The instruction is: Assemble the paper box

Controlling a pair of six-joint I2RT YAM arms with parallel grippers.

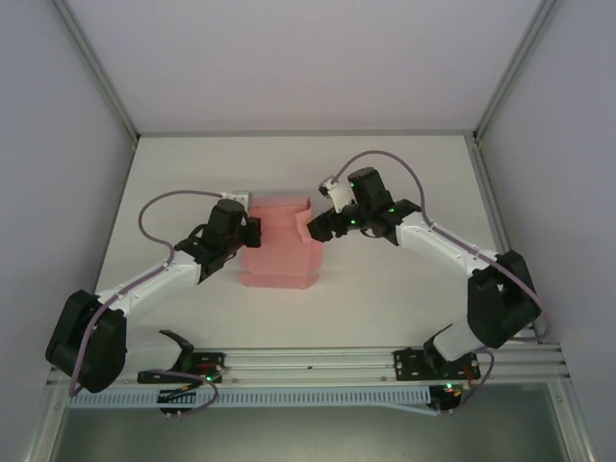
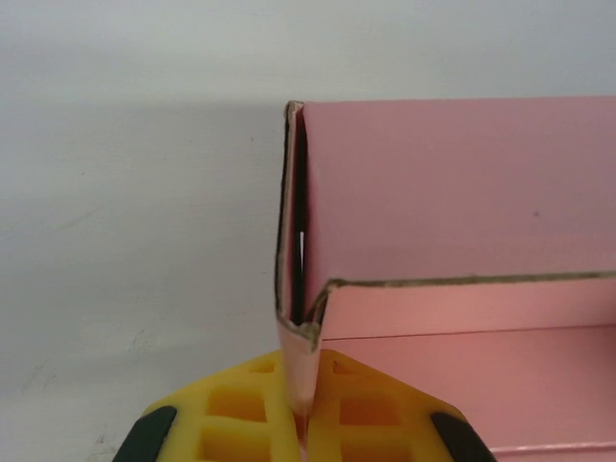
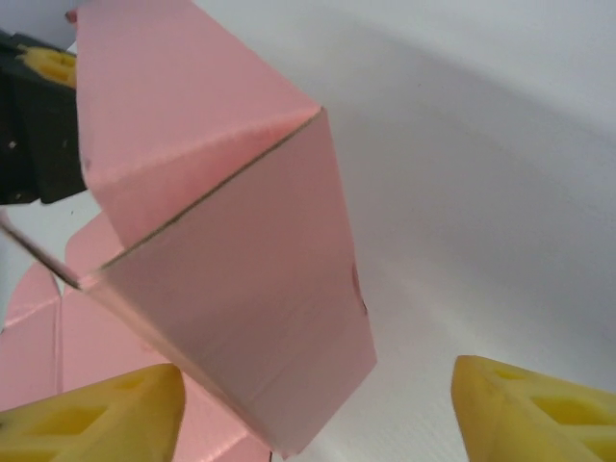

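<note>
The pink paper box (image 1: 279, 252) lies partly folded in the middle of the white table, with its walls raised at the far side. My left gripper (image 1: 252, 231) is shut on the box's left wall; in the left wrist view its yellow fingertips (image 2: 241, 404) pinch the pink wall's edge (image 2: 300, 366), and the gripper (image 2: 306, 428) sits at the box corner. My right gripper (image 1: 313, 229) is at the box's right side. In the right wrist view it (image 3: 318, 380) stands open, with a raised pink flap (image 3: 241, 279) between the yellow fingers (image 3: 106, 414), nearer the left one.
The white table (image 1: 404, 173) is walled by grey panels and metal posts (image 1: 96, 67). A metal rail (image 1: 308, 361) with the arm bases runs along the near edge. The left gripper's black body (image 3: 38, 125) is close behind the flap in the right wrist view.
</note>
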